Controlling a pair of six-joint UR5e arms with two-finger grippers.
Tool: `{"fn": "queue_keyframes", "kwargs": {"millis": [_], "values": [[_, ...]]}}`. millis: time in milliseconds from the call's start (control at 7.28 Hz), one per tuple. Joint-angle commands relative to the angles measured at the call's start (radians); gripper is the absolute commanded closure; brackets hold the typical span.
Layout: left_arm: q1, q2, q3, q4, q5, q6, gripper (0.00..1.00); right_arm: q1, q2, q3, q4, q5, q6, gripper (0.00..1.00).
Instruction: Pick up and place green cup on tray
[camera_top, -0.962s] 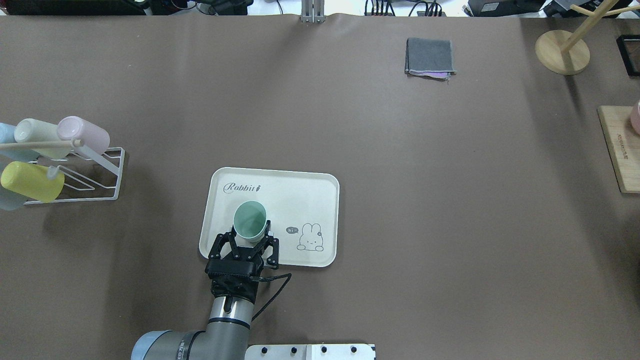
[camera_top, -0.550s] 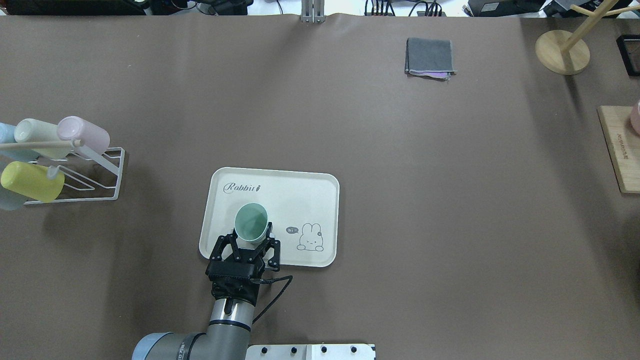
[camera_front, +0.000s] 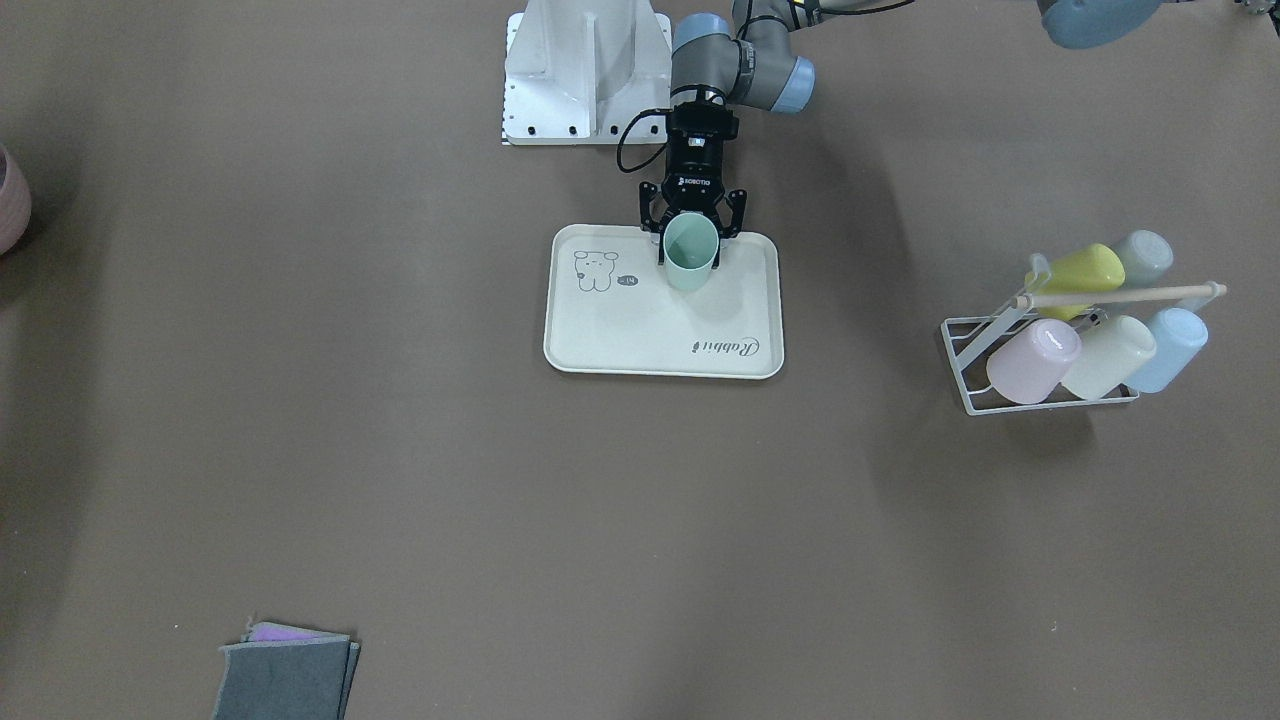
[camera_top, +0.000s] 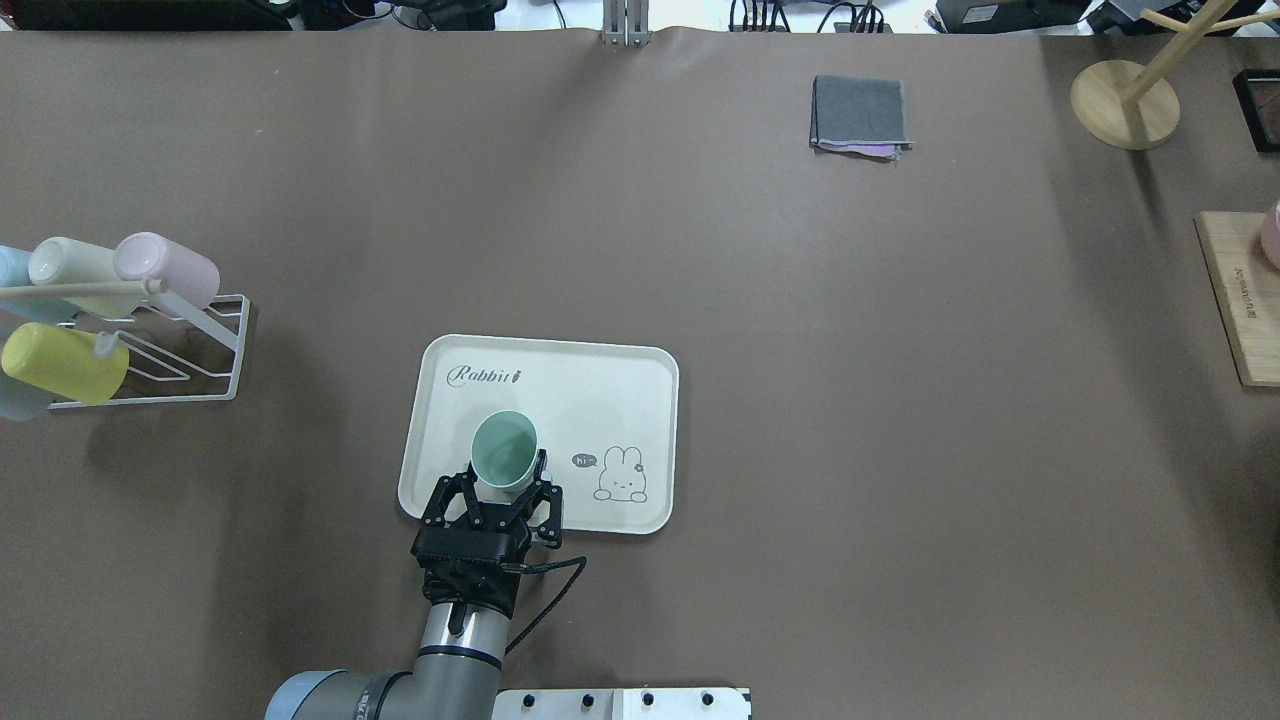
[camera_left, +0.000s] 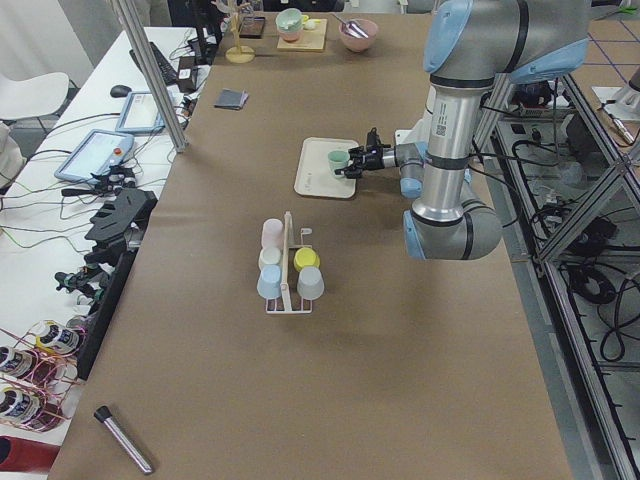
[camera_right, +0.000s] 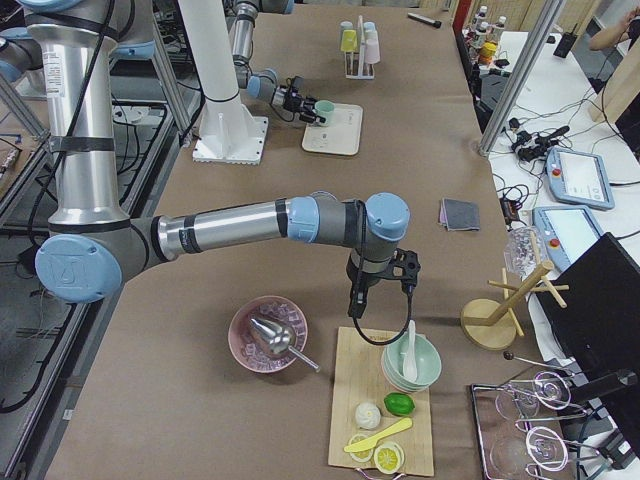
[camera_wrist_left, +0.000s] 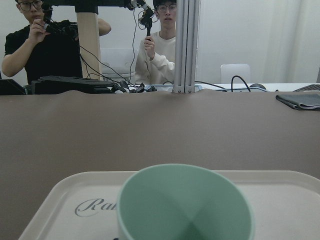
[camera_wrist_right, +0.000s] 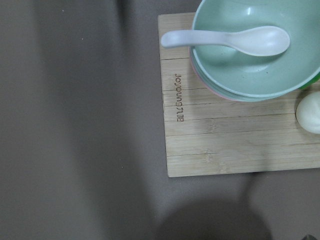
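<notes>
Found green cup (camera_top: 504, 450) upright and empty on the tray (camera_top: 600, 400), in the half nearest the robot, beside the rabbit drawing (camera_top: 620, 476). Cannot confirm base contact. Saw left gripper (camera_top: 506, 472) reaching in low and level from the robot side, fingers (camera_top: 544, 478) clamped on opposite sides of the cup wall. Read "Rabbit" in script on the tray. Logged right gripper (camera_right: 400, 272) pointing down by a wooden board (camera_wrist_right: 225, 145) bearing a green bowl (camera_wrist_right: 235, 75) with a white spoon (camera_wrist_right: 225, 39) inside; jaws open. Could not read the board's lettering.
</notes>
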Motion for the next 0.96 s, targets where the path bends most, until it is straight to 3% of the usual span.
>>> {"fn": "queue_keyframes", "kwargs": {"millis": [0, 412, 550, 824], "values": [[0.005, 0.000, 0.000, 0.000, -0.001, 0.000, 0.29, 0.000, 0.000, 0.000, 0.000, 0.000, 0.000, 0.00], [0.006, 0.000, -0.005, 0.000, -0.003, 0.011, 0.15, 0.000, 0.000, 0.000, 0.000, 0.000, 0.000, 0.00], [0.006, 0.000, -0.008, 0.000, -0.007, 0.011, 0.03, 0.000, 0.002, 0.000, 0.000, 0.000, 0.000, 0.00], [0.006, 0.005, -0.038, -0.002, -0.014, 0.011, 0.02, 0.000, 0.002, 0.000, 0.000, 0.000, 0.000, 0.00]]}}
